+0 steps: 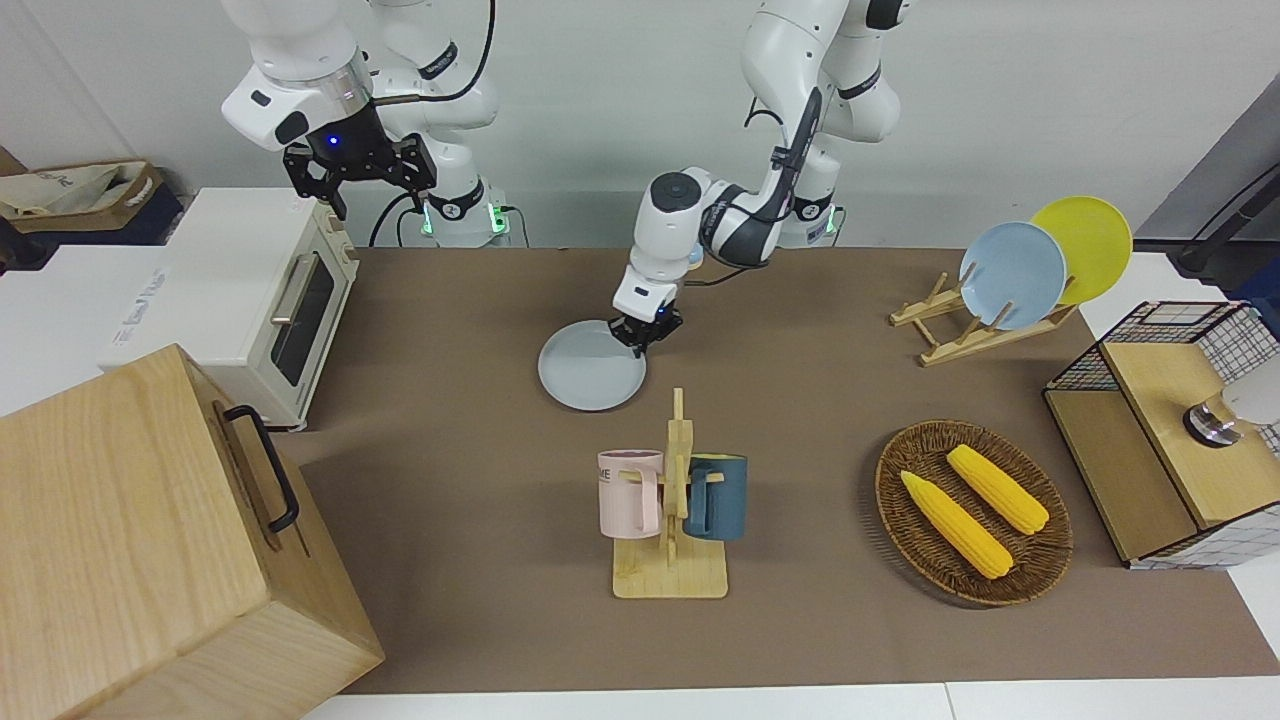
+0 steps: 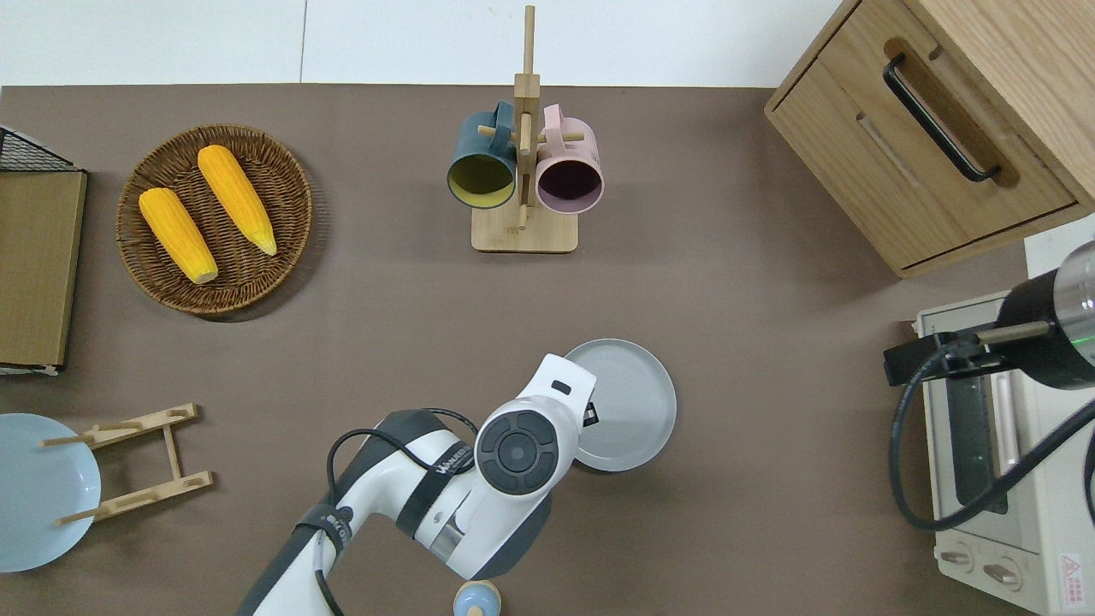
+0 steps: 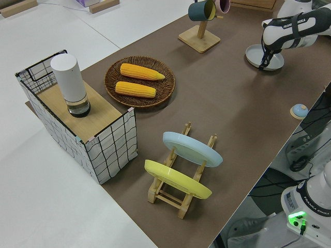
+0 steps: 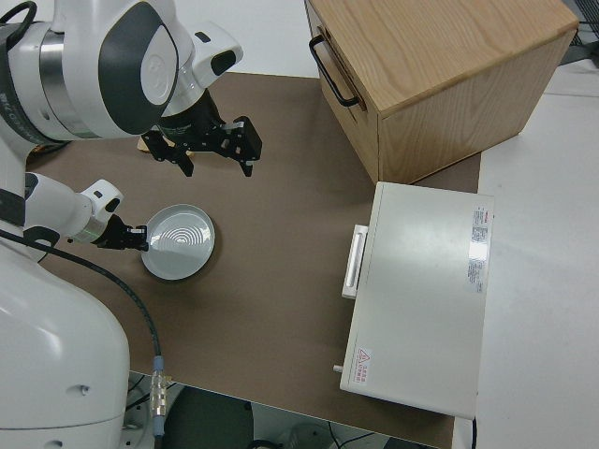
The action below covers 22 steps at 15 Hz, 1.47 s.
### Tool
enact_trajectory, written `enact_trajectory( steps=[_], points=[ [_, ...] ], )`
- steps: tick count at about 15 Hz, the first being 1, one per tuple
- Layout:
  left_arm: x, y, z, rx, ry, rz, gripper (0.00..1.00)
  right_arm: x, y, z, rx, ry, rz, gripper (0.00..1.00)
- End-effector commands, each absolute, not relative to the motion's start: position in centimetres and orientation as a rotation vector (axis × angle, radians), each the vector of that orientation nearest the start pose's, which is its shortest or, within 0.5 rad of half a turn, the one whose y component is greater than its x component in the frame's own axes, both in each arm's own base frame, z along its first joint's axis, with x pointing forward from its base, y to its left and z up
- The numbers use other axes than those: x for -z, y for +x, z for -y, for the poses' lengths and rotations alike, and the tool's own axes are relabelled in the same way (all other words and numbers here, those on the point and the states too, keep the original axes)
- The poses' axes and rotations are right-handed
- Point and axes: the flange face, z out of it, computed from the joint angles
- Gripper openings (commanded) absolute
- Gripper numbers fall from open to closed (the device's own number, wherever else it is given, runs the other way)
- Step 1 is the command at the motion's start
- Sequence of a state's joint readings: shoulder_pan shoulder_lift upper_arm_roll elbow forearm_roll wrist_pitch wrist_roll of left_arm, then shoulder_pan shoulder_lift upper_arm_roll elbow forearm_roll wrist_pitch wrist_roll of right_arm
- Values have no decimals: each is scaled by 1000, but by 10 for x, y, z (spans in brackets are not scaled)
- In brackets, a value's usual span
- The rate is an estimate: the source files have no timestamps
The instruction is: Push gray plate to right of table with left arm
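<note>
Contact for you: left gripper (image 1: 645, 340) meets the gray plate (image 1: 590, 366) rim, fingers shut. Plate lies mid-table (image 1: 480, 300), nearer the robots than the mug rack (image 1: 675, 500). Right arm is parked.

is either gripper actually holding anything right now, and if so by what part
Nothing is held. The left gripper is down at the rim of the gray plate, on the edge toward the left arm's end of the table, set to push rather than grasp. The right arm is parked, its gripper open.

Both arms are showing glossy white shells with dark gray joint bands. Black cables are running along the left arm (image 1: 790, 110), a blue light is glowing above the right arm's black end effector (image 1: 358, 178), and green lights are shining at the bases.
</note>
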<state>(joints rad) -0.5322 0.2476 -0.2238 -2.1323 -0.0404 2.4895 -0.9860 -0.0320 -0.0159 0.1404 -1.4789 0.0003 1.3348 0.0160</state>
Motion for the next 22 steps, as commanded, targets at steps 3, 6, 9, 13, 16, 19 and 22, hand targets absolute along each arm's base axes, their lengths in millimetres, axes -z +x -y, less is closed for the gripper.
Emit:
enact_trajectory(
  steps=[3, 6, 9, 13, 16, 19, 22],
  points=[
    [-300, 427, 451, -25, -3246, 507, 0, -660, 518, -57, -208, -3139, 124, 983],
    [-299, 424, 477, -51, -3243, 523, 0, -660, 518, -56, -208, -3140, 119, 983],
    [-298, 417, 487, -58, -3244, 522, 0, -660, 518, -57, -208, -3140, 121, 983],
    [-300, 420, 486, -51, -3248, 515, 394, -660, 518, -56, -208, -3139, 121, 983],
    [-305, 423, 482, -28, -3246, 499, 987, -660, 518, -57, -208, -3139, 124, 983],
    [-314, 426, 473, -40, -3218, 435, 987, -660, 518, -57, -208, -3139, 124, 983],
    [-342, 441, 443, -59, -3194, 305, 987, -660, 518, -57, -208, -3140, 121, 983]
  ],
)
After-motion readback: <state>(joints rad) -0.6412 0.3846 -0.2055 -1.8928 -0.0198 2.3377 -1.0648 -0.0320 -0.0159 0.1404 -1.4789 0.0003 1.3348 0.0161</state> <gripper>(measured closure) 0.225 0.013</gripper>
